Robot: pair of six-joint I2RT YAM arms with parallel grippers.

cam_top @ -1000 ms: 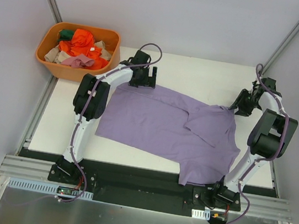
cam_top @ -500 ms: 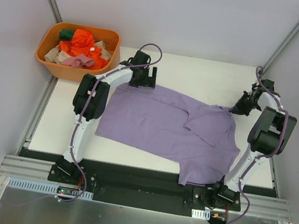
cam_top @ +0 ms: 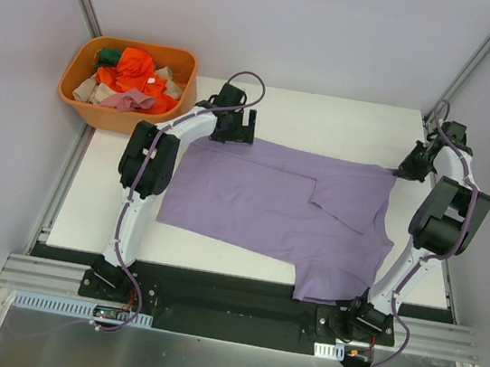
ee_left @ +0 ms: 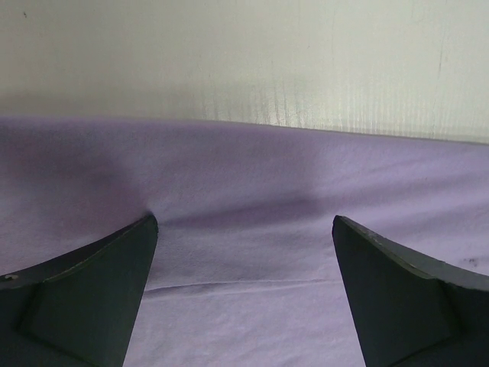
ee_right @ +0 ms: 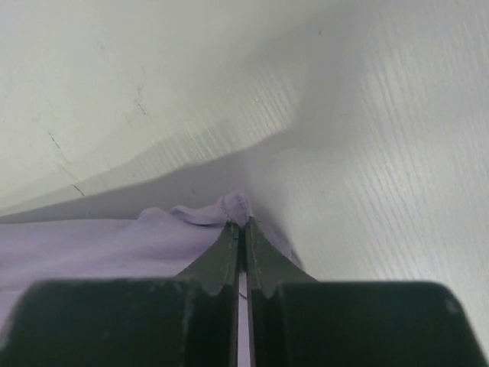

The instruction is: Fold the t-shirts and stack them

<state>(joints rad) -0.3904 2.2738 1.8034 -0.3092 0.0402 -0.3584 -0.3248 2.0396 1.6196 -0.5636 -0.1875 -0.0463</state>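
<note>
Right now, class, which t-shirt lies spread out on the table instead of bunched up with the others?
The lavender-purple t-shirt, spread flat on the white table; the other t-shirts sit crumpled together in the orange tub.

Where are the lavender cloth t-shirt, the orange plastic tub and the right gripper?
lavender cloth t-shirt [cam_top: 252, 198], top external view, middle of spread body.
orange plastic tub [cam_top: 112, 119], top external view, near wall.
right gripper [ee_right: 241, 223], right wrist view, shut fingertips pinching shirt edge.

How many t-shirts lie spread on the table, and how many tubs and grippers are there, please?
Lavender t-shirt spread on the table: 1
Orange tub: 1
Grippers: 2, left gripper and right gripper
Total: 4
</note>
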